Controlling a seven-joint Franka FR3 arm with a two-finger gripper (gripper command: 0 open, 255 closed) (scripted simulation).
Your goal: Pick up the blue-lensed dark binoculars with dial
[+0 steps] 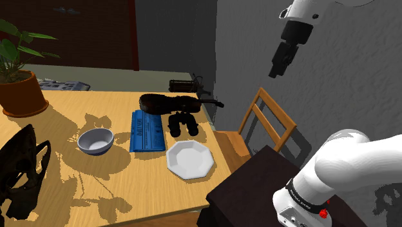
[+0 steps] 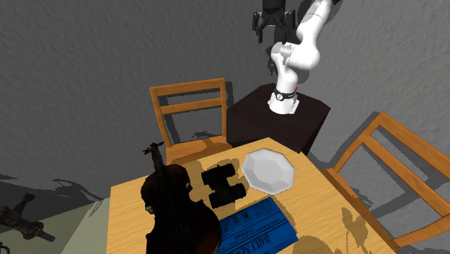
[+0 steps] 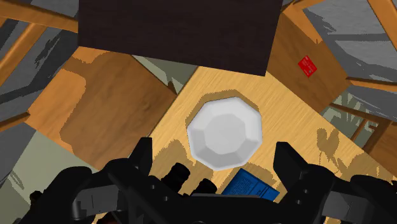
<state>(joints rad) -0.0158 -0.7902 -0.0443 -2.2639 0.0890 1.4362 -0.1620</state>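
Binoculars point(image 1: 183, 122) lie on your wooden table point(image 1: 77, 187), near its edge by the chair point(image 1: 267, 122). They are dark all over, two stubby barrels side by side. In the shoulder view they sit just in front of the violin point(image 1: 171, 102) and just right of the paper point(image 1: 147, 131), with the plate point(image 1: 189, 159) a little nearer the camera and apart from them.

The violin is glossy and very dark, with a rounded body and a thin neck pointing toward the chair. The paper is flat, blue and rectangular, with pale printed lines. The plate is plain white and many-sided, with a faceted rim. A smooth, round, pale bowl point(image 1: 96, 140) stands further along the table. A terracotta pot point(image 1: 22, 93) with green leaves occupies the far corner.

Your claw point(image 1: 278, 64) hangs high in the air, well apart from the table and above its edge by the plate. In the wrist view its two black fingers point(image 3: 143, 156) stand wide apart with nothing between them but the plate far below. You can see the barrel ends of the binoculars beside that plate. The stand point(image 1: 270, 187) is a dark, matte box.
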